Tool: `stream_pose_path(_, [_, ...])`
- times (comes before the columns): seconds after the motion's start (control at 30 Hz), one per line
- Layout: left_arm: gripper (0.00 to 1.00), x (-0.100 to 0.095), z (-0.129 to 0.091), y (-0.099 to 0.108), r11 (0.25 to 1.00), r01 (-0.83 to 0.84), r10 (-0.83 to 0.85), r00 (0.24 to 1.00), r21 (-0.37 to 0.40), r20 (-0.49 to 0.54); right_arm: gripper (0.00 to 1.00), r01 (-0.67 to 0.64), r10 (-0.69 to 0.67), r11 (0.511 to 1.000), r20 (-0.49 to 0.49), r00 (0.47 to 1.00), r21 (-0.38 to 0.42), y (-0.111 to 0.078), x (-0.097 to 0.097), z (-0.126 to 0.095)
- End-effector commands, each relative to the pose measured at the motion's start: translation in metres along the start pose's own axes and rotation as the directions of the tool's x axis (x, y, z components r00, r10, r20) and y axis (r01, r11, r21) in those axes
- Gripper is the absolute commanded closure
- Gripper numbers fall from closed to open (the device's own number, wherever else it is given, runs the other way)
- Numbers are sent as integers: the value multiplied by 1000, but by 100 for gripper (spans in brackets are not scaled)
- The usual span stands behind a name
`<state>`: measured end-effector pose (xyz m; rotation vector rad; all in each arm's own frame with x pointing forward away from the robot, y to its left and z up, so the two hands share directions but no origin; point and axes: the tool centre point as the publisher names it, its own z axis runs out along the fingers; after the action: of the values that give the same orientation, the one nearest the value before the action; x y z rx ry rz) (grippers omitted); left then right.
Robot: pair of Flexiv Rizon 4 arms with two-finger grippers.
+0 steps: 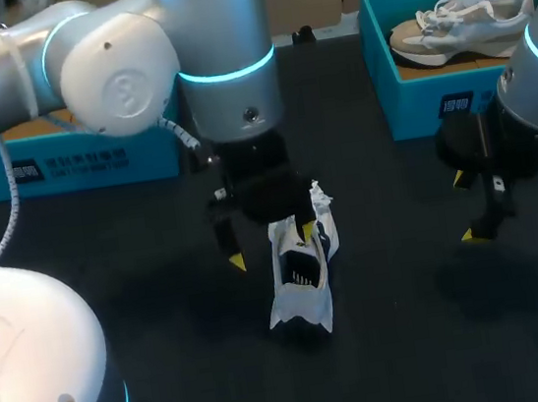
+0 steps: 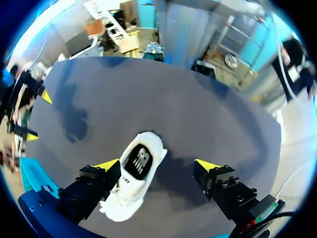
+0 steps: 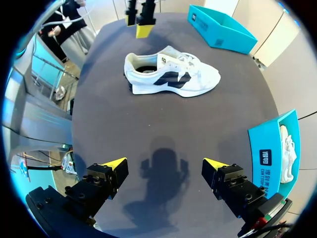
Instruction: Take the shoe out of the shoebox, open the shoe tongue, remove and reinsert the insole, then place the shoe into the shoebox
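A white shoe with navy side panels (image 1: 301, 274) stands on its sole in the middle of the black table. My left gripper (image 1: 271, 246) hangs right over it, open; one yellow fingertip (image 1: 306, 232) is above the shoe's opening and the other is off to its side. In the left wrist view the shoe (image 2: 130, 184) lies on the table below the left gripper (image 2: 157, 166), its dark insole (image 2: 140, 161) showing. My right gripper (image 3: 166, 166) is open and holds nothing, well short of the shoe (image 3: 171, 75). It hangs at the table's right side (image 1: 463, 207).
A teal shoebox (image 1: 404, 94) at the back right holds a second, grey-white shoe (image 1: 464, 22); the box (image 3: 271, 154) is beside my right gripper. Another teal box (image 1: 66, 166) stands at the back left, behind my left arm.
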<state>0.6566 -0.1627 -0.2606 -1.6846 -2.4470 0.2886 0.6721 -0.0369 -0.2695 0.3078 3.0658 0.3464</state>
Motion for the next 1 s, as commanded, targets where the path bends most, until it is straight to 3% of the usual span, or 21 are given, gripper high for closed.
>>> stream_pose_path(0.03, [0,6,0,-10,971,234,-233,972,-48,17,0,0,0,1000,2,1000,0,-1,1,0])
stream_pose_path(0.37, [0,4,-1,-10,962,272,-272,962,-35,1,0,0,0,1000,2,1000,0,-1,1,0])
stream_pose_path(0.5, [0,1,9,-16,906,422,-423,906,-20,-38,0,0,0,1000,2,1000,0,-1,1,0])
stream_pose_path(0.6, [0,0,21,-24,844,534,-536,844,-51,-35,0,0,0,1000,2,1000,0,-1,1,0])
stream_pose_path(0.7, [0,0,30,-31,784,613,-614,789,-99,18,0,0,0,1000,2,1000,0,-1,1,0])
stream_pose_path(1.0, [0,0,48,-33,689,718,-711,696,-103,96,0,0,0,1000,2,1000,0,-1,1,0])
